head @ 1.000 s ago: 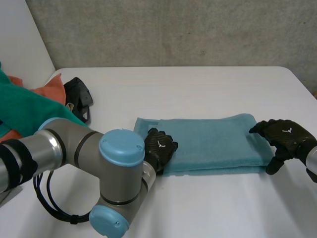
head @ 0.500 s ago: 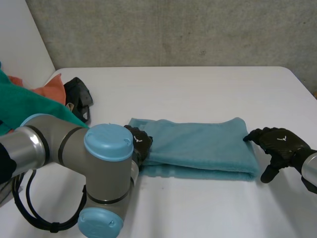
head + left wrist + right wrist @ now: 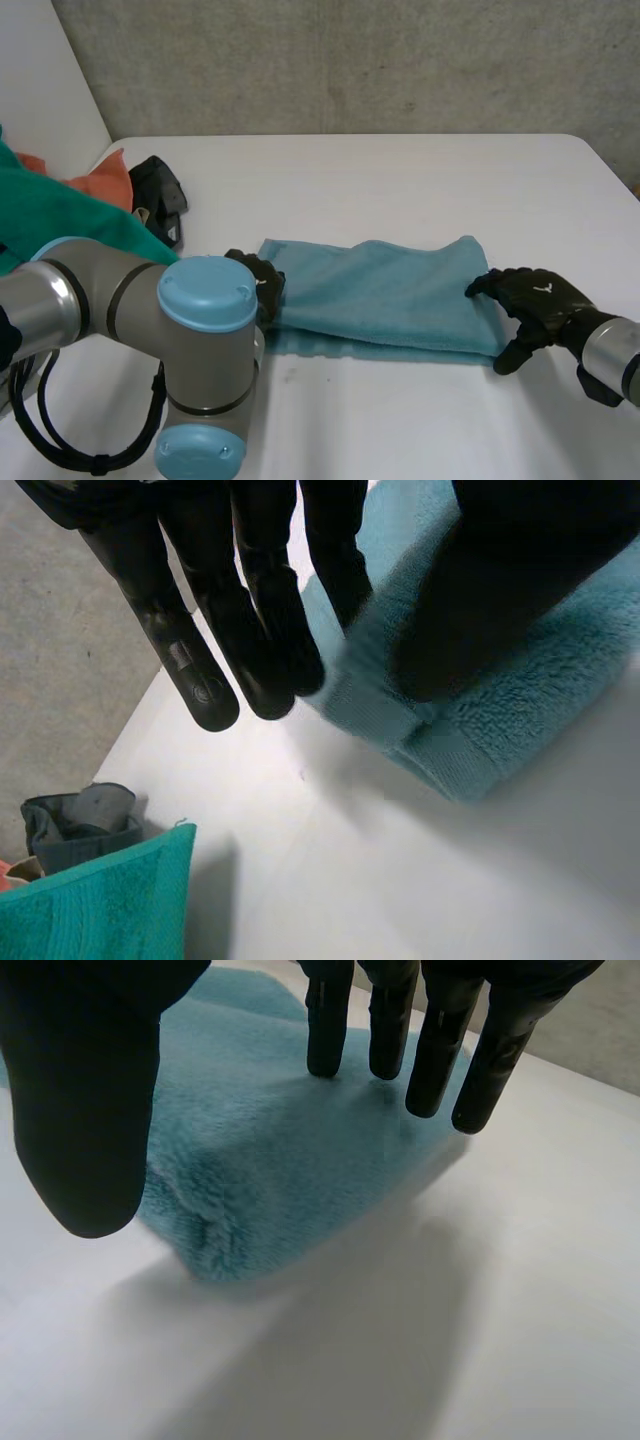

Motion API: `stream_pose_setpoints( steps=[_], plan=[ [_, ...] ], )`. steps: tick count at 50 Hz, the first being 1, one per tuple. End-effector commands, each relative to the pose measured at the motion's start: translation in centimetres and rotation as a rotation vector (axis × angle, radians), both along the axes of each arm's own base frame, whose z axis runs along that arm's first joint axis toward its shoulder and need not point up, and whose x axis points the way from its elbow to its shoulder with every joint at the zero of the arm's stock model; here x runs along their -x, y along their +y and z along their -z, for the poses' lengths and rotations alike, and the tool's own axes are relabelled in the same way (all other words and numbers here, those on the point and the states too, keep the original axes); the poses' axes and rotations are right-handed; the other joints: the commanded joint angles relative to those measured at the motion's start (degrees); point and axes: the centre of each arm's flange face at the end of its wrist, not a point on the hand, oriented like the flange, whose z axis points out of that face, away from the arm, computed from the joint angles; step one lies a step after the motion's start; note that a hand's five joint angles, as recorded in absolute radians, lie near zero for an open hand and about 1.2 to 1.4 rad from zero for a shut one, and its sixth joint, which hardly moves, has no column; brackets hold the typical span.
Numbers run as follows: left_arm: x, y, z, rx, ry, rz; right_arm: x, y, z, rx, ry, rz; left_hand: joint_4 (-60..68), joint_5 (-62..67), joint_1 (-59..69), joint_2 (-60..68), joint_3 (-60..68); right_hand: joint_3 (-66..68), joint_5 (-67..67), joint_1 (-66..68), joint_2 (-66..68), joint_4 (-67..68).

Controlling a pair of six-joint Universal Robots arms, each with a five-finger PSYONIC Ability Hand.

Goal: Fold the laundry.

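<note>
A folded light-blue towel (image 3: 385,295) lies across the middle of the white table (image 3: 400,170). My left hand (image 3: 258,285) is at its left end. In the left wrist view the thumb (image 3: 500,590) lies on top of the towel's corner (image 3: 470,730), and one finger (image 3: 335,570) runs in at the corner's edge, pinching it. The other fingers reach past the towel over bare table. My right hand (image 3: 535,295) is at the towel's right end. Its fingers (image 3: 385,1020) hang straight over the towel (image 3: 280,1150), the thumb (image 3: 85,1090) at the near corner, and it grips nothing.
A pile of laundry sits at the left edge: a green towel (image 3: 60,215), an orange cloth (image 3: 105,180) and a black item (image 3: 160,190). My left arm's elbow (image 3: 205,295) rises in the near left. The green towel (image 3: 100,900) lies past my left hand's fingertips.
The towel has slid to the left and a little nearer, along with my left hand at its left end. My right hand has followed leftward, staying at the right end.
</note>
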Motion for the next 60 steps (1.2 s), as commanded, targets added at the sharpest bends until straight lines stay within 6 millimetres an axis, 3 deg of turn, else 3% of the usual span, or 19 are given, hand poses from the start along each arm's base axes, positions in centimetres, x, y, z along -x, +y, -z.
stream_pose_setpoints(
  steps=[1, 4, 8, 9, 19, 22, 26, 30, 31, 34, 35, 39, 44, 45, 50, 52, 54, 58, 60],
  plan=[
    [0.0, 0.3, -0.2, 0.0, 0.0, 0.005, -0.5, 0.0, 0.5, 0.03, 0.008, -0.017, -15.8, -15.39, -10.87, -14.83, -14.74, 11.62, 12.02, 14.55, 12.81, 11.83],
    [0.0, 0.4, -1.2, 0.018, 0.016, 0.005, -0.4, -0.3, 0.7, 0.039, 0.011, -0.01, -29.25, -28.84, -24.32, -28.28, -28.19, 25.23, 25.63, 28.16, 26.42, 25.44],
    [-0.1, 0.4, -2.5, 0.038, 0.055, 0.004, -0.1, -1.0, 0.6, 0.088, 0.022, -0.004, -36.16, -35.74, -31.23, -35.18, -35.1, 56.67, 57.07, 59.6, 57.86, 56.88],
    [-0.2, 0.4, -2.9, 0.043, 0.061, 0.002, 0.0, -1.3, 0.6, 0.107, 0.03, 0.004, -38.34, -37.93, -33.41, -37.37, -37.28, 59.01, 59.41, 61.94, 60.2, 59.23],
    [-1.2, 0.4, -6.7, 0.111, 0.133, -0.011, 1.8, -2.1, 0.2, 0.128, 0.147, 0.051, -43.24, -42.83, -38.31, -42.27, -42.18, 59.03, 59.43, 61.96, 60.23, 59.25],
    [-1.8, 0.3, -6.9, 0.109, 0.143, -0.028, 2.5, -2.2, -1.2, 0.19, 0.263, 0.022, -43.41, -43.0, -38.48, -42.44, -42.35, 59.03, 59.43, 61.96, 60.23, 59.25],
    [-2.5, 0.1, -6.8, 0.097, 0.149, -0.05, 2.2, -2.1, -4.6, 0.344, 0.406, -0.031, -43.58, -43.17, -38.65, -42.61, -42.52, 59.03, 59.43, 61.96, 60.23, 59.25],
    [-2.9, -0.2, -6.6, 0.087, 0.161, -0.068, -1.4, -0.6, -6.3, 0.45, 0.416, -0.16, -43.75, -43.33, -38.82, -42.77, -42.69, 59.03, 59.43, 61.96, 60.23, 59.25],
    [-2.9, -0.2, -6.6, 0.085, 0.167, -0.072, -4.2, 0.8, -7.0, 0.507, 0.398, -0.252, -43.75, -43.33, -38.82, -42.77, -42.69, 59.03, 59.43, 61.96, 60.23, 59.25],
    [-3.1, -0.4, -6.6, 0.079, 0.188, -0.084, -8.1, 3.2, -8.0, 0.597, 0.363, -0.387, -44.42, -44.01, -39.49, -43.45, -43.36, 59.03, 59.43, 61.96, 60.23, 59.25],
    [-3.1, -0.4, -6.7, 0.08, 0.195, -0.087, -10.3, 4.5, -8.2, 0.636, 0.344, -0.462, -44.76, -44.34, -39.82, -43.78, -43.69, 59.03, 59.43, 61.96, 60.23, 59.25],
    [-3.5, -0.9, -7.3, 0.087, 0.235, -0.112, -15.6, 8.6, -7.3, 0.701, 0.293, -0.675, -45.6, -45.18, -40.67, -44.62, -44.54, 59.03, 59.43, 61.96, 60.23, 59.25],
    [-3.8, -1.6, -8.2, 0.106, 0.282, -0.133, -19.0, 11.6, -4.1, 0.666, 0.272, -0.833, -47.61, -47.2, -42.68, -46.64, -46.55, 59.03, 59.43, 61.96, 60.23, 59.25],
    [-3.8, -1.8, -8.3, 0.11, 0.286, -0.136, -19.2, 11.5, -3.6, 0.656, 0.28, -0.834, -48.12, -47.7, -43.19, -47.14, -47.06, 59.03, 59.43, 61.96, 60.23, 59.25],
    [-4.2, -3.0, -9.2, 0.138, 0.311, -0.161, -20.0, 10.6, -3.8, 0.609, 0.222, -0.784, -48.8, -48.38, -43.87, -47.82, -47.73, -9.4, -9.0, -6.47, -8.2, -9.18],
    [-4.0, -3.2, -9.8, 0.154, 0.323, -0.16, -20.1, 10.3, -4.5, 0.565, 0.153, -0.744, -48.8, -48.38, -43.87, -47.82, -47.73, -10.97, -10.57, -8.04, -9.77, -10.75],
    [-3.8, -3.3, -10.3, 0.164, 0.337, -0.15, -19.1, 8.5, -6.7, 0.477, 0.022, -0.622, -48.8, -48.38, -43.87, -47.82, -47.73, -10.97, -10.57, -8.04, -9.77, -10.75],
    [-2.6, -2.9, -10.7, 0.151, 0.38, -0.065, -15.6, 3.9, -10.2, 0.329, -0.209, -0.371, -48.29, -47.88, -43.36, -47.32, -47.23, -10.97, -10.57, -8.04, -9.77, -10.75],
    [-2.0, -2.7, -10.7, 0.134, 0.403, -0.024, -14.0, 2.2, -10.7, 0.225, -0.314, -0.264, -48.12, -47.71, -43.19, -47.15, -47.06, -10.97, -10.57, -8.04, -9.77, -10.75]
  ],
)
